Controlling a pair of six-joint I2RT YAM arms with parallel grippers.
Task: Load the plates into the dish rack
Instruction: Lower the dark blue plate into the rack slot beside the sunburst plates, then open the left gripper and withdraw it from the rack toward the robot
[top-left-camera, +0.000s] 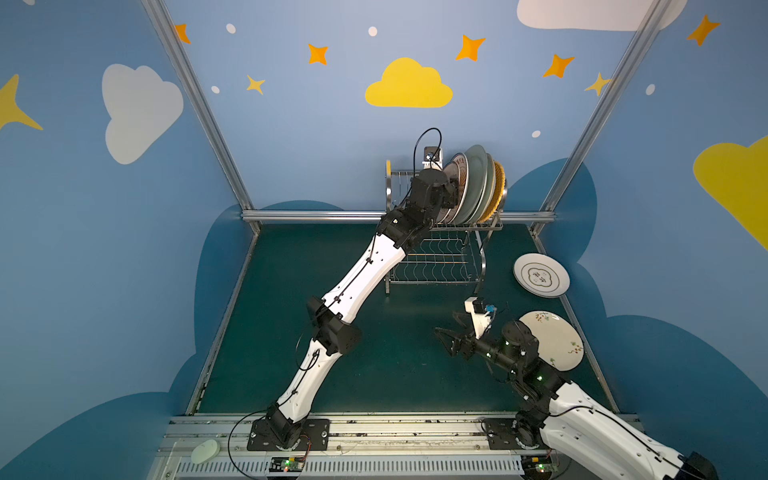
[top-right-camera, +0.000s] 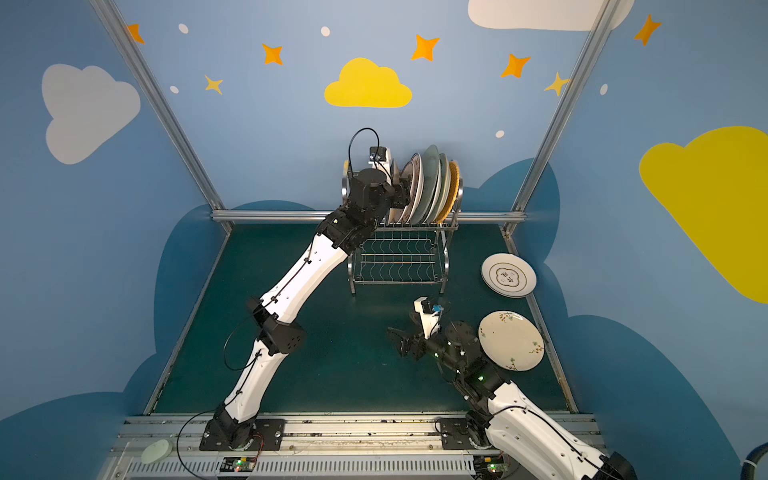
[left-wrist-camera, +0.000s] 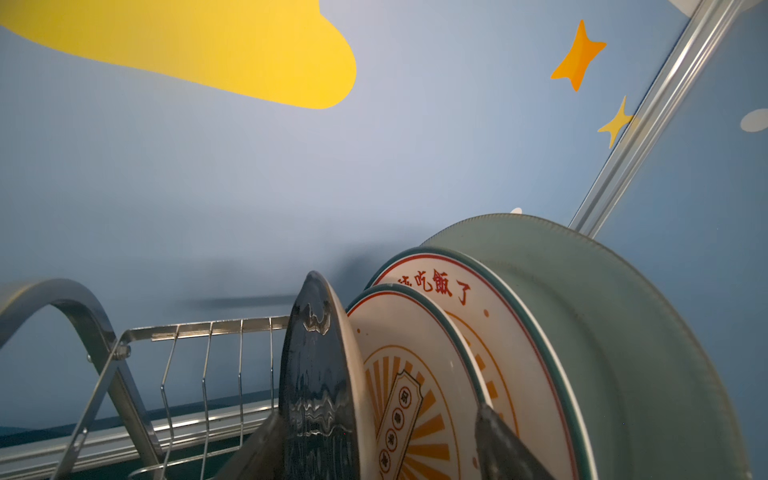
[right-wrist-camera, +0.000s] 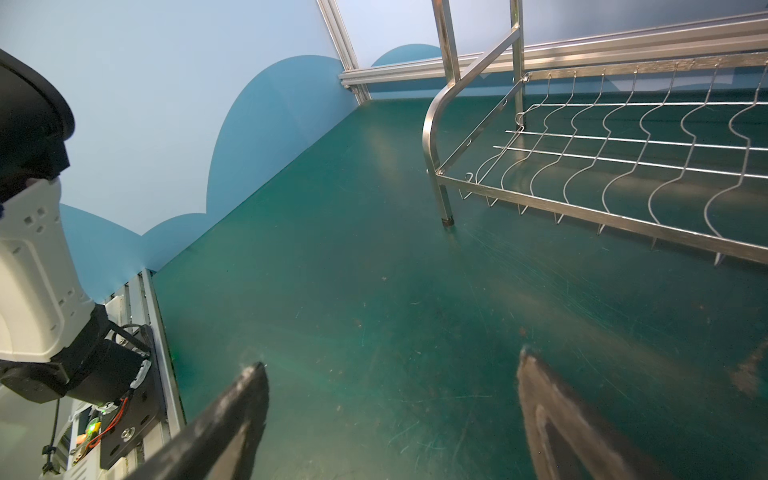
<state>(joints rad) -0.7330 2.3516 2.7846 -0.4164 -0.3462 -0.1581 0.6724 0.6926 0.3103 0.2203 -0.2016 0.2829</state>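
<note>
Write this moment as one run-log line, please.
left gripper: open, straddling black plate in dish rack | right gripper: open, empty | on table: emblem plate, floral plate

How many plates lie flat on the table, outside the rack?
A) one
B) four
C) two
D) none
C: in both top views only the ring-patterned plate and the floral plate lie on the green table, off to the right of the dish rack.

Bright even light, warped edges
</note>
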